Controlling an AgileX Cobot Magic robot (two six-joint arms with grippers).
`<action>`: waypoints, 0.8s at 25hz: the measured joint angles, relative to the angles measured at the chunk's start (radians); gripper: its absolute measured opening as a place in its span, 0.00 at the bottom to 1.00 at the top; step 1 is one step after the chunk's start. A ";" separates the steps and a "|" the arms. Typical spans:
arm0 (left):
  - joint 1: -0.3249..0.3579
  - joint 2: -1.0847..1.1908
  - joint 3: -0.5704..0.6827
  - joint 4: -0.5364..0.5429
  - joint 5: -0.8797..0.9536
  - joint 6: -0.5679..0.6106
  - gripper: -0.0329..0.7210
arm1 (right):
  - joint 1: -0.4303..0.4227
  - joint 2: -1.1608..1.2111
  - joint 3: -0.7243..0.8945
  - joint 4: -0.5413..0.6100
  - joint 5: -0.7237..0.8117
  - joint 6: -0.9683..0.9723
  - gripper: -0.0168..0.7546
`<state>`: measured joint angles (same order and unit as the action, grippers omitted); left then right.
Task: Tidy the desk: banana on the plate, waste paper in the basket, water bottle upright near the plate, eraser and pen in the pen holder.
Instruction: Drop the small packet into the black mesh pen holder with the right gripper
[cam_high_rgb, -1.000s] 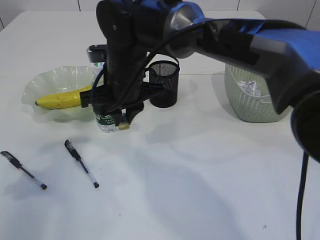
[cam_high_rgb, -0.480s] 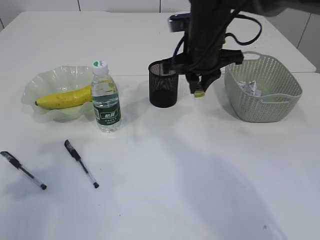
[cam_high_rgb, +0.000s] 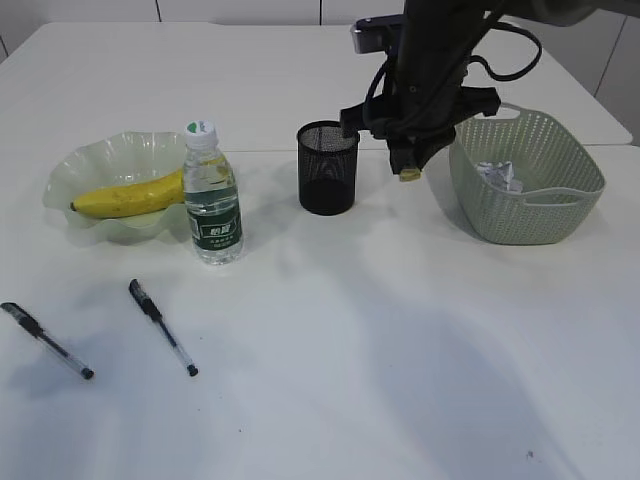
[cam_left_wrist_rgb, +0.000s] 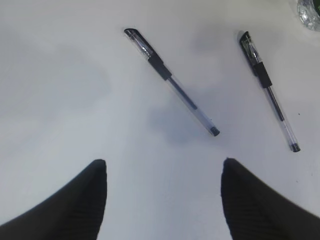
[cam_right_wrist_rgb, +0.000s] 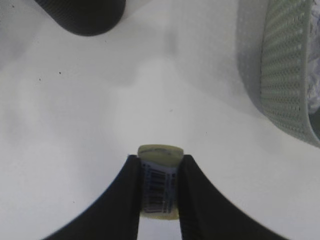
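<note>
The right gripper is hanging above the table in the exterior view, pinching a small yellowish eraser; the black mesh pen holder is standing just to its left, the pale green perforated basket with crumpled waste paper to its right, and farther left the clear ribbed water bottle is standing upright beside the scalloped translucent plate cradling the banana. In the left wrist view, the left gripper is gaping empty, its dark ridged fingers framing two clear-barrelled pens lying ahead on the smooth white table. In the right wrist view, the fingers are clamping the barcoded eraser, holder ahead-left, basket ahead-right.
</note>
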<state>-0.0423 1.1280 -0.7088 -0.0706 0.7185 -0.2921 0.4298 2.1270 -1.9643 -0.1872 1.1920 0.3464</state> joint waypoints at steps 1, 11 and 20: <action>0.000 0.000 0.000 0.000 0.000 0.000 0.71 | 0.000 0.000 0.000 0.000 -0.019 -0.002 0.21; 0.000 0.000 0.000 0.000 -0.002 0.000 0.71 | 0.000 0.000 0.000 0.004 -0.342 -0.005 0.21; 0.000 0.000 0.000 0.000 -0.002 0.000 0.71 | 0.000 0.031 0.000 0.002 -0.583 -0.005 0.21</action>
<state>-0.0423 1.1280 -0.7088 -0.0706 0.7166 -0.2921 0.4298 2.1578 -1.9643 -0.1850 0.6089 0.3410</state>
